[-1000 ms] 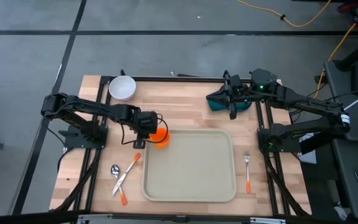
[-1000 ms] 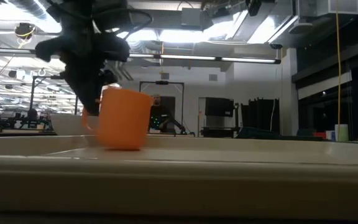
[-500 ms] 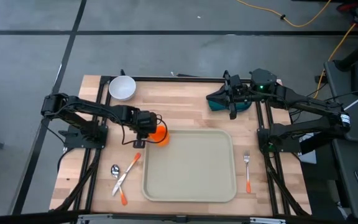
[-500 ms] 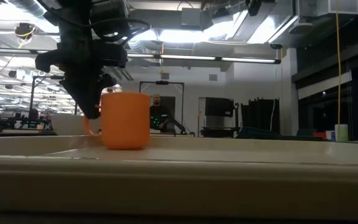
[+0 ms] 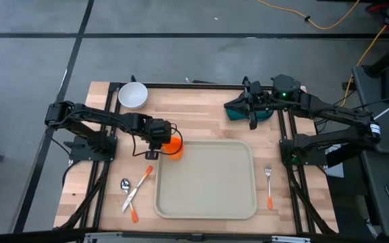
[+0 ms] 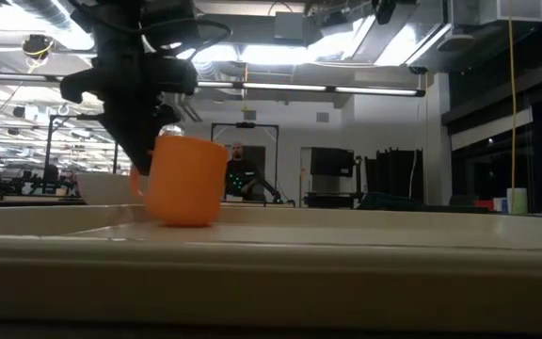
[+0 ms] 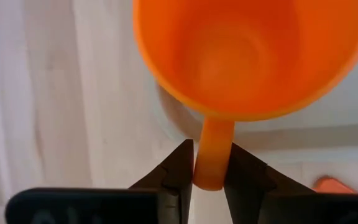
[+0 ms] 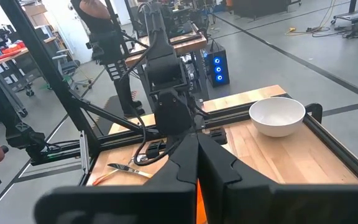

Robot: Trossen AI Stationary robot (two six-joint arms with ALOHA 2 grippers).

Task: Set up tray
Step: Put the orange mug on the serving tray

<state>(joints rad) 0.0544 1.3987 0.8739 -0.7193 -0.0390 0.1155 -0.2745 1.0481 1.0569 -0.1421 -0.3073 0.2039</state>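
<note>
An orange cup (image 5: 173, 146) sits at the far left corner of the beige tray (image 5: 208, 196). In the low view the cup (image 6: 186, 179) leans a little. My left gripper (image 7: 210, 167) comes down on the cup's left side and is slightly open around its handle. My right gripper (image 5: 252, 120) hangs shut and raised at the table's far right. It is over a dark teal plate (image 5: 237, 111), which it partly hides, and nothing shows between its fingers (image 8: 185, 163). My left gripper has the cup's handle (image 7: 212, 140) between its two fingers, near the handle's outer curve. The fingers come steeply from above, one on each flat side of the handle. The cup's mouth faces up. Its base is down at the tray's corner, slightly tilted.
A white bowl (image 5: 133, 95) stands at the far left of the table. A spoon (image 5: 125, 184) and an orange-handled knife (image 5: 138, 191) lie left of the tray. An orange-handled fork (image 5: 269, 185) lies to its right. The tray's floor is bare.
The cup has rocked in my left gripper's hold. It was tilted, then stood upright, and now leans slightly again. It has stayed at the tray's far left corner.
</note>
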